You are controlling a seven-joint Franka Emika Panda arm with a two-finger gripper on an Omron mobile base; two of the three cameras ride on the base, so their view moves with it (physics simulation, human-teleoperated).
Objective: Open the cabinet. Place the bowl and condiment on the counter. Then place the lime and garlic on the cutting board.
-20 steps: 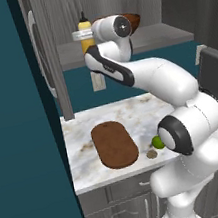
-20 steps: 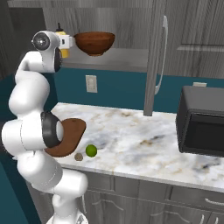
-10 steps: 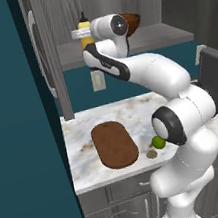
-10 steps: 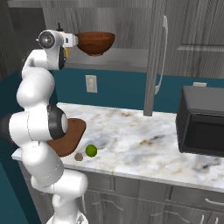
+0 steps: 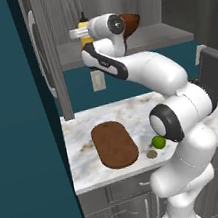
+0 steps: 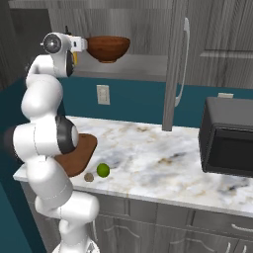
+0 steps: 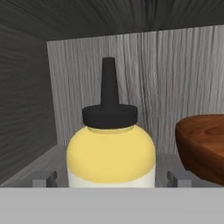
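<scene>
Your pincer (image 7: 111,178) is up inside the open cabinet (image 5: 113,8), at shelf height, with its two fingertips (image 7: 45,178) spread wide and released. In the hand view the yellow squeeze bottle (image 7: 110,146) with its black pointed cap stands upright between them, and you can see a gap on each side, so nothing is grasped. You cannot tell from these views whether the tips have reached level with the bottle's body or sit just short of it.

The brown wooden bowl (image 6: 108,47) rests on the same grey shelf (image 6: 133,73), just to the right of the bottle and apart from it. In the hand view you see its rim (image 7: 202,146) at the right edge.

Both cabinet doors stand swung out. The right door (image 6: 179,64) hangs edge-on with its silver bar handle over the middle of the tabletop (image 6: 163,163); the left door (image 5: 46,56) stands at the far left.

Down on the marble tabletop, the oval cutting board (image 5: 114,143) lies bare toward the left. The lime (image 5: 159,142) sits just right of the board's near end, off the wood, and the garlic (image 5: 151,154) lies just beside the lime, slightly nearer the front edge. A black microwave (image 6: 228,143) stands at the right end.
</scene>
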